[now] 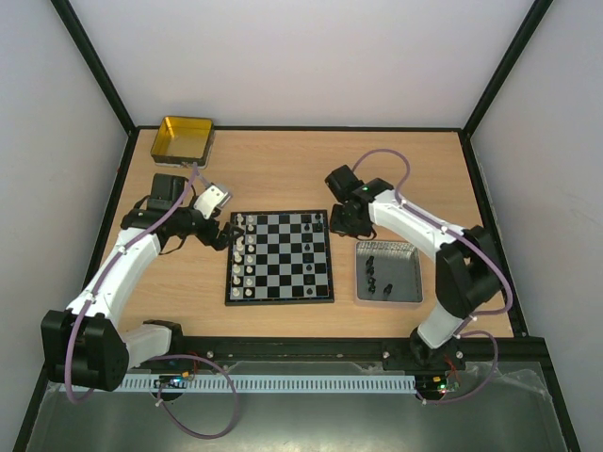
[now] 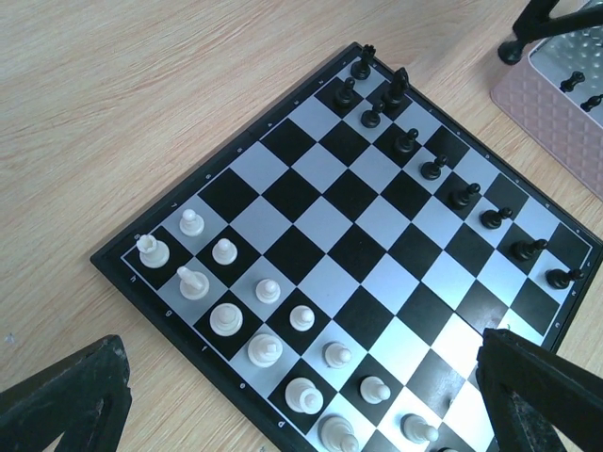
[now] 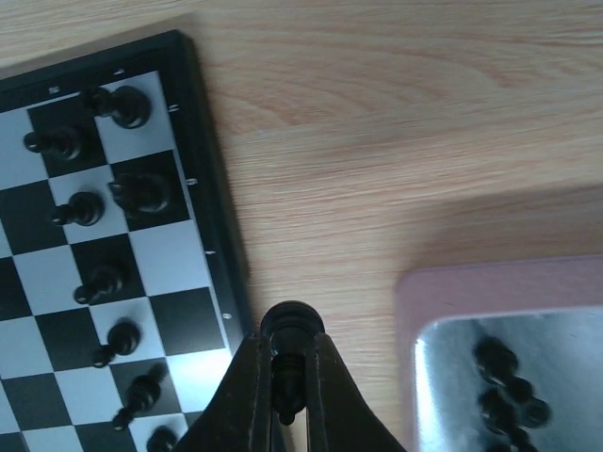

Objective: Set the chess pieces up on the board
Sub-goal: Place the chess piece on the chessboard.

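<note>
The board lies mid-table. White chess pieces fill its two left columns, and several black chess pieces stand along its right side. My left gripper hovers open over the white pieces, its dark fingers wide apart with nothing between them. My right gripper is shut on a black chess piece, base end outward. It holds the piece above the bare wood just right of the board's edge, next to the black pieces.
A grey tray with a few black pieces lies right of the board; its pinkish rim is close to my right gripper. A yellow tin stands at the back left corner.
</note>
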Controlling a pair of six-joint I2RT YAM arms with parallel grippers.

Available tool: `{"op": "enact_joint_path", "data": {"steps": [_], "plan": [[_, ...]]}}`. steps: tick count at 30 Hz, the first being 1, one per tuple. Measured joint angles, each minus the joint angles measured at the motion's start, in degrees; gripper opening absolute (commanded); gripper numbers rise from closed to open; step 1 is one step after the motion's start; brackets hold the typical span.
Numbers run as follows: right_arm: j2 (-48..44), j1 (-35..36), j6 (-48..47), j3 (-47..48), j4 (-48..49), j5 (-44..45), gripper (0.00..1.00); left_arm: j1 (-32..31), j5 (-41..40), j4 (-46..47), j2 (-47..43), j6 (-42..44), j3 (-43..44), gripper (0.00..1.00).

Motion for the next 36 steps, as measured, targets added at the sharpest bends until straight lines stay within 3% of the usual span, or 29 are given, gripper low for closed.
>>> {"op": "enact_joint_path", "data": {"steps": [15, 36], "plan": [[12.28, 4.04, 0.22, 6.29, 4.46, -0.83, 0.03, 0.00, -1.51, 1.46, -0.33, -0.24, -0.07, 0.99], [15.47, 5.97, 0.44, 7.45, 5.75, -1.51, 0.06, 0.00, -1.70, 1.88, -0.33, -0.22, -0.72, 0.99]]}}
